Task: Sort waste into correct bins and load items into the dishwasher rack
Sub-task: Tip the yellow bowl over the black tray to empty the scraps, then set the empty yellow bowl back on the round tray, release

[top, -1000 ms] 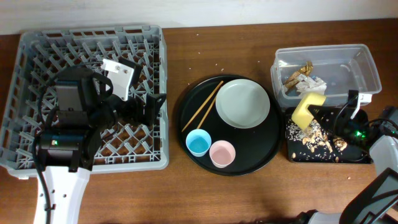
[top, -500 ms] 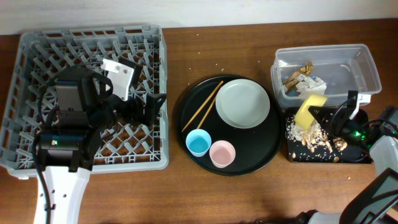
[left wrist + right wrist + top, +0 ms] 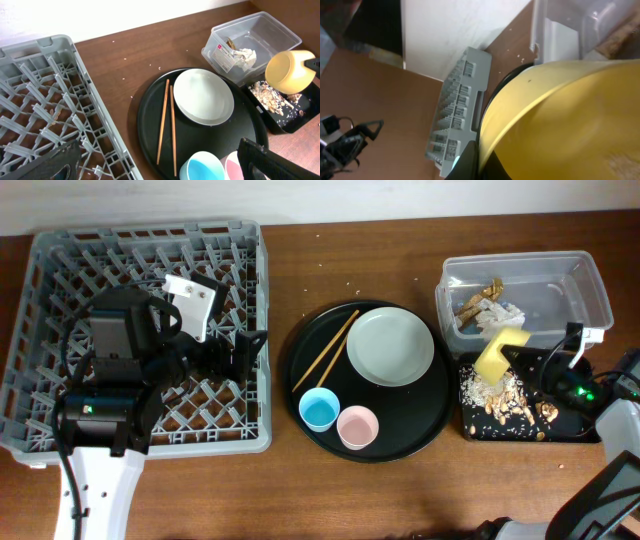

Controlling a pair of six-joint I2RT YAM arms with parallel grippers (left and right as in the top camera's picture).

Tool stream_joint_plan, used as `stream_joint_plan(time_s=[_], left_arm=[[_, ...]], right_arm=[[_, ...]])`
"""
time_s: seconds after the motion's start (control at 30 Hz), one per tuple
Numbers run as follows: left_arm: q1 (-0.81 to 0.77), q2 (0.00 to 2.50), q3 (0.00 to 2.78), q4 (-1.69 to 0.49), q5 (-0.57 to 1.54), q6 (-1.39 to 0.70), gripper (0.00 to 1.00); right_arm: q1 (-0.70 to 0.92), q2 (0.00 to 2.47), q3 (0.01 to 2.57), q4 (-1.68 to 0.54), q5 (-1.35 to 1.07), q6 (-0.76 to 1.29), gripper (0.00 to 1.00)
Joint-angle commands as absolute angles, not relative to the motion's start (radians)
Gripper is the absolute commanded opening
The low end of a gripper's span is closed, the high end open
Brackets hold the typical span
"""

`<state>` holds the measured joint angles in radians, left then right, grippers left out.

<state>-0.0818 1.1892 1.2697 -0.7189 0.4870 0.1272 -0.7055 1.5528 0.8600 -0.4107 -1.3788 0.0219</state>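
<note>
My right gripper (image 3: 520, 358) is clamped on the rim of the yellow bowl (image 3: 497, 352), holding it tipped on its side at the right of the overhead frame. It is over the upper left corner of the shallow black tray (image 3: 525, 433), where food scraps (image 3: 500, 395) lie. The clear tub (image 3: 592, 292) holding the napkin (image 3: 503, 314) sits just above. My left gripper (image 3: 246, 352) hangs wide open and empty over the dishwasher rack (image 3: 40, 290) at left. Plate (image 3: 390, 345), chopsticks (image 3: 325, 350), blue cup (image 3: 318, 410) and pink cup (image 3: 357, 426) rest on the round tray (image 3: 425, 430) at centre.
</note>
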Motion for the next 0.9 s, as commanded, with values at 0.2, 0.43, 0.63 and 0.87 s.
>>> stream_joint_plan(time_s=[0.2, 0.43, 0.63, 0.87], left_arm=[[-0.08, 1.191, 1.285, -0.72, 0.501, 0.121, 0.99], [-0.08, 1.191, 1.285, -0.72, 0.501, 0.121, 0.99], [-0.08, 1.191, 1.285, -0.72, 0.501, 0.121, 0.99], [-0.08, 1.191, 1.285, -0.72, 0.501, 0.121, 0.99]], right_arm=[[-0.68, 1.517, 0.865, -0.397, -1.19, 0.221, 0.04], [-0.626, 1.466, 0.87, -0.443, -1.337, 0.245, 0.04], [-0.081, 1.241, 0.87, -0.624, -0.64, 0.24, 0.04], [0.337, 1.364, 0.87, -0.717, -0.117, 0.227, 0.04]])
